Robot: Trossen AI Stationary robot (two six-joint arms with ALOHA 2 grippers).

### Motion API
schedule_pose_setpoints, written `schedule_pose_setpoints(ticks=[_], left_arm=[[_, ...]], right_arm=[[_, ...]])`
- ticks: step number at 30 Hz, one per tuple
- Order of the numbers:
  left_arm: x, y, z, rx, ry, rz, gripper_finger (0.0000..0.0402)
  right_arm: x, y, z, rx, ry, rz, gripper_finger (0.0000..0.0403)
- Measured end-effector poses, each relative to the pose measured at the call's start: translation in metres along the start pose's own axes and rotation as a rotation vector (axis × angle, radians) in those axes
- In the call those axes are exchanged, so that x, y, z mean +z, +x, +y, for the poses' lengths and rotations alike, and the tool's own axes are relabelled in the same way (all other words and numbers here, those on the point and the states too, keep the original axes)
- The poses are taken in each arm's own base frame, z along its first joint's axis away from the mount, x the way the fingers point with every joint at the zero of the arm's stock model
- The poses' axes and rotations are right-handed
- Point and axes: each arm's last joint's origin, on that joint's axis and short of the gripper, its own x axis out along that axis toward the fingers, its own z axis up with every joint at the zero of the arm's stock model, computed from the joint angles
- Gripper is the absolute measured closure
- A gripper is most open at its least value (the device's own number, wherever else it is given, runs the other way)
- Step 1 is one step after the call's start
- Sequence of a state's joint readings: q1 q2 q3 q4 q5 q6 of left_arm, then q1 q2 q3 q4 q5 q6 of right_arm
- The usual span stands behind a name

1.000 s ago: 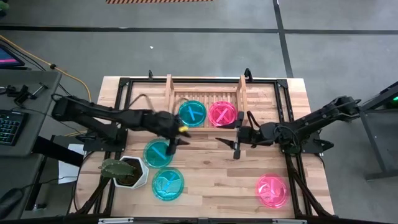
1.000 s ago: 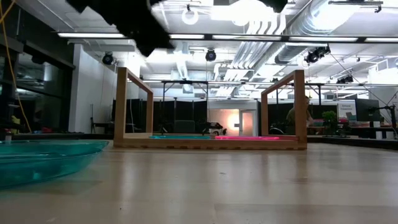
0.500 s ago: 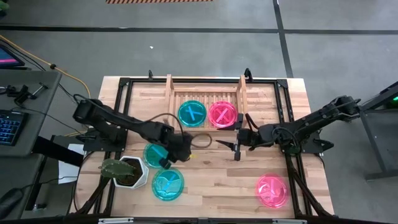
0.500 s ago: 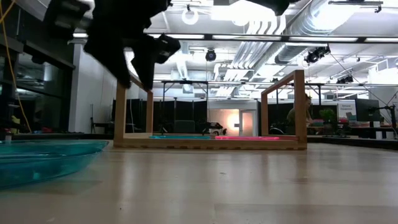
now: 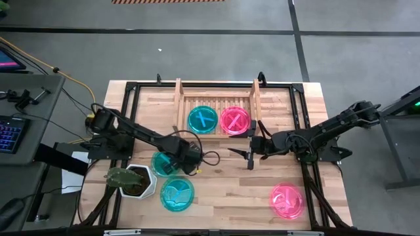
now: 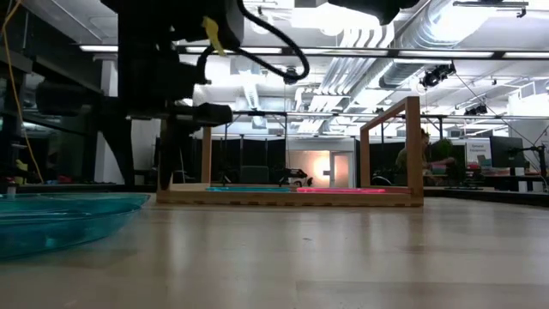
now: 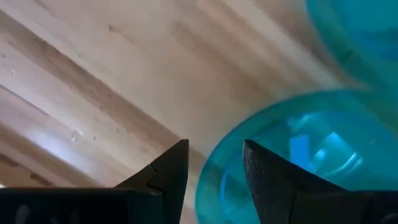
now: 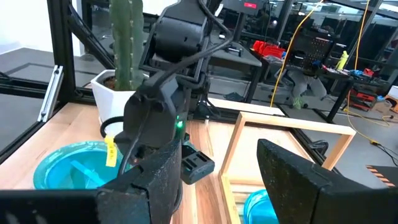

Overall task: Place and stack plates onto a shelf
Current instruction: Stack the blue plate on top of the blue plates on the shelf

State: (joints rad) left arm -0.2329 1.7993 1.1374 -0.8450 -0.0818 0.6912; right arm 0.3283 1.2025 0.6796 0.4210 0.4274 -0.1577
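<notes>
My left gripper (image 5: 186, 159) points down, open, low over the table at the right rim of a teal plate (image 5: 163, 162). In its wrist view the left gripper (image 7: 213, 149) has one finger outside that rim (image 7: 205, 180) and one over the plate's inside; no touch shows. A second teal plate (image 5: 177, 194) lies nearer the front edge. A pink plate (image 5: 287, 200) lies at the front right. The wooden shelf (image 5: 216, 103) at the back holds a teal plate (image 5: 203, 119) and a pink plate (image 5: 235, 120) flat on its slats. My right gripper (image 5: 241, 157) hangs open and level in front of the shelf.
A white pot with a green plant (image 5: 134, 181) stands at the front left, close to both loose teal plates. Black frame rails (image 5: 131, 88) run along the table's sides. Bare wood (image 5: 230, 190) lies between the teal plates and the pink one.
My left gripper has come down and toward the table's near edge, from in front of the shelf to the right rim of the teal plate. It has tipped to point down and rolled about its own line. Its fingers have stayed open.
</notes>
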Motion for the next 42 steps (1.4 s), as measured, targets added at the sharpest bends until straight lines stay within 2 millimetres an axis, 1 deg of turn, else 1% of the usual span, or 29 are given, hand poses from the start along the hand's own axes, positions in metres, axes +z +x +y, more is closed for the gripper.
schedule_pose_setpoints(ticks=[8,11,15,20,23,26,29,31,35,37,42], left_arm=[[-0.001,0.009,-0.001,-0.027,0.103,0.054,0.0261],[-0.001,0.016,-0.002,-0.048,0.144,0.074,0.0261],[0.000,0.023,-0.002,-0.067,0.170,0.089,0.0261],[0.000,0.024,-0.002,-0.067,0.170,0.094,0.0268],[0.000,0.024,-0.002,-0.065,0.172,0.094,0.0289],[0.000,0.024,-0.001,-0.057,0.173,0.098,0.0329],[0.000,0.024,-0.001,-0.036,0.171,0.118,0.0379],[0.000,0.023,0.000,-0.020,0.172,0.133,0.0395],[-0.003,0.019,0.001,0.031,0.186,0.166,0.0395],[-0.004,0.013,0.003,0.071,0.192,0.179,0.0399],[0.002,-0.016,0.014,0.207,0.170,0.154,0.0401]], right_arm=[[-0.001,0.000,0.000,0.001,-0.002,0.009,0.0198],[-0.002,0.000,0.000,0.002,0.012,0.017,0.0198],[-0.002,0.000,0.000,0.002,0.012,0.022,0.0198],[-0.003,0.000,0.000,0.003,0.010,0.026,0.0198],[-0.003,0.000,0.000,0.003,0.010,0.026,0.0198],[-0.003,0.000,0.000,0.003,0.010,0.026,0.0198],[-0.003,0.000,0.000,0.003,0.009,0.026,0.0198],[-0.003,0.000,0.000,0.003,0.009,0.026,0.0198],[-0.003,0.000,0.000,0.003,0.007,0.026,0.0198],[-0.003,0.000,0.000,0.002,0.007,0.026,0.0198],[-0.003,0.000,0.000,0.002,0.006,0.026,0.0198]])
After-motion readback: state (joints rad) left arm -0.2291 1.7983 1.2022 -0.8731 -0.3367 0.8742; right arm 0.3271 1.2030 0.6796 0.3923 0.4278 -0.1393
